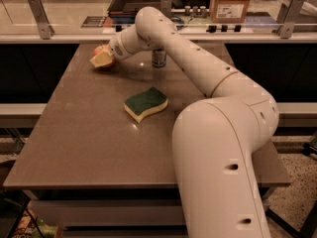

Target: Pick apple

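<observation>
The apple (97,50) shows only as a small red-orange patch at the far left of the table, mostly hidden behind my gripper. My gripper (102,58), cream-coloured, is right at the apple, low over the tabletop, and covers most of it. The arm reaches to it from the lower right across the table.
A green-and-yellow wavy sponge (145,103) lies mid-table. A small can (158,58) stands at the back, just right of the wrist. The brown table (74,148) has a railing and glass barrier behind it, with boxes beyond. My arm's big base link fills the lower right.
</observation>
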Available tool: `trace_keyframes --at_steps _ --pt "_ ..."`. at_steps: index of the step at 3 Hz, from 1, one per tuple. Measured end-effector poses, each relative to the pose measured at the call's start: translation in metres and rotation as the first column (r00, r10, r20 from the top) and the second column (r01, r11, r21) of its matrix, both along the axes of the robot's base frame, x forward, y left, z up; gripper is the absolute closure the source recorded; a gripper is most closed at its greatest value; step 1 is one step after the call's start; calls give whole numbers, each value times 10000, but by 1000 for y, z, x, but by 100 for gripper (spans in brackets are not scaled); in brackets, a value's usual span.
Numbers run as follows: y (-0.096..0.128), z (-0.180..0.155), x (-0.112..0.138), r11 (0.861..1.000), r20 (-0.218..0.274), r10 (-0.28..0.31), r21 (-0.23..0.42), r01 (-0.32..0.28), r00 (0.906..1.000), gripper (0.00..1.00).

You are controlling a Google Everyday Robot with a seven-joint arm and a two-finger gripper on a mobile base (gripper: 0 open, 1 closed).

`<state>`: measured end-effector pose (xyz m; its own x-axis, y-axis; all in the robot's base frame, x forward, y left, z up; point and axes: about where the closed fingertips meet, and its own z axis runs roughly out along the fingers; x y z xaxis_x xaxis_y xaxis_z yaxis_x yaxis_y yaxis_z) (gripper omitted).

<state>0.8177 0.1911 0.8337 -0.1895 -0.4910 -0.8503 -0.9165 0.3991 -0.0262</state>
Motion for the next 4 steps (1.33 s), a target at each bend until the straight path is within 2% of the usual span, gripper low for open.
trace_keyframes --at_steps 4 --pt "0 0 0 10000 2 -1 -2 1 10000 100"
